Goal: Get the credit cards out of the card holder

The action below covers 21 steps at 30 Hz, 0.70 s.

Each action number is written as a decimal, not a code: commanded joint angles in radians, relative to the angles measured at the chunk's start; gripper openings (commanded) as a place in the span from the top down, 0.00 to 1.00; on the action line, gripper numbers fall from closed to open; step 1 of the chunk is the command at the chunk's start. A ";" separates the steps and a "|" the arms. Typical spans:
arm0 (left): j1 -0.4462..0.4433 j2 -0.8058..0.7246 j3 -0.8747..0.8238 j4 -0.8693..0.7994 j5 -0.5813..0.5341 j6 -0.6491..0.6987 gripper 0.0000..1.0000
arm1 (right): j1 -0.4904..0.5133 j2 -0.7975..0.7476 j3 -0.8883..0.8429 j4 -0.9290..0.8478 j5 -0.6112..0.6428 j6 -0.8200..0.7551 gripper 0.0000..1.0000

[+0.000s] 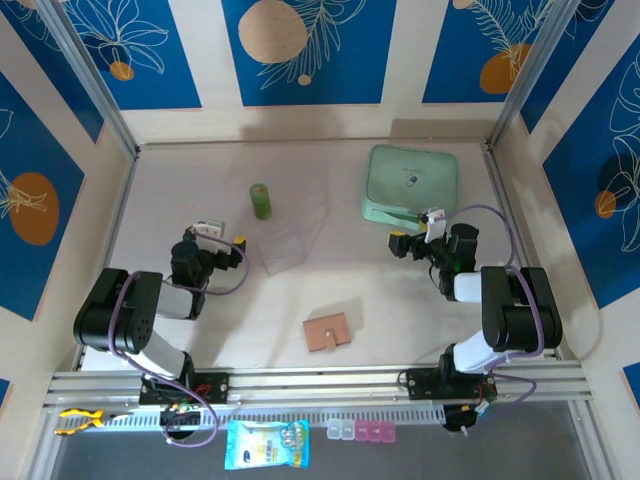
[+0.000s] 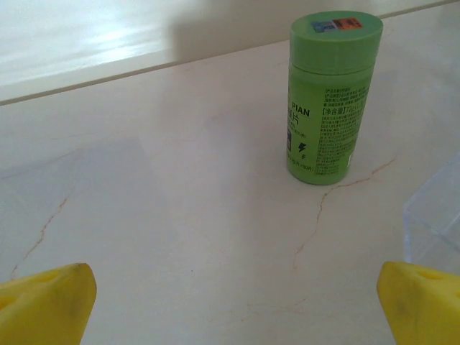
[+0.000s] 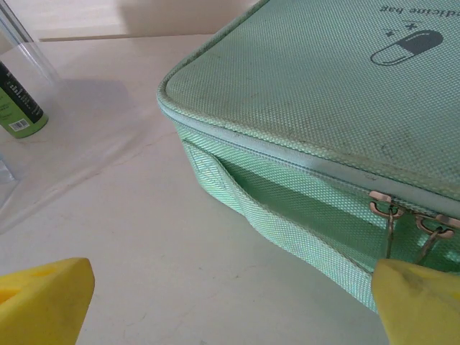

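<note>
The card holder (image 1: 328, 331), a flat salmon-tan wallet with a small snap dot, lies folded shut on the table near the front, between the two arms. The credit cards are hidden. My left gripper (image 1: 208, 230) hovers at the left, well away from the holder. In the left wrist view its yellow fingertips (image 2: 43, 305) stand wide apart, so that gripper (image 2: 233, 309) is open over bare table. My right gripper (image 1: 405, 243) sits at the right, beside the mint-green pouch. It (image 3: 230, 302) is open too, with nothing between its fingertips (image 3: 420, 302).
A green bottle (image 1: 260, 200) stands upright behind the left gripper, close ahead in the left wrist view (image 2: 330, 93). A clear plastic box (image 1: 290, 245) lies mid-table. The mint-green pouch (image 1: 411, 182) sits back right, its zipped corner (image 3: 323, 93) right before the right gripper. Walls enclose the table.
</note>
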 commanded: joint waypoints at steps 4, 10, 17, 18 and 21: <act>0.013 0.000 -0.002 0.038 0.025 0.014 0.00 | -0.005 0.001 0.012 0.024 -0.014 -0.017 0.01; 0.015 0.000 -0.002 0.038 0.027 0.011 0.00 | -0.005 0.001 0.012 0.023 -0.015 -0.015 0.01; 0.015 0.003 0.007 0.026 -0.003 0.004 0.00 | -0.005 0.001 0.012 0.023 -0.016 -0.016 0.01; 0.015 0.002 0.023 -0.003 -0.024 -0.002 0.00 | -0.005 0.001 0.012 0.023 -0.017 -0.016 0.01; 0.015 0.000 0.095 -0.142 -0.104 -0.035 0.00 | -0.007 0.001 0.012 0.023 -0.016 -0.015 0.01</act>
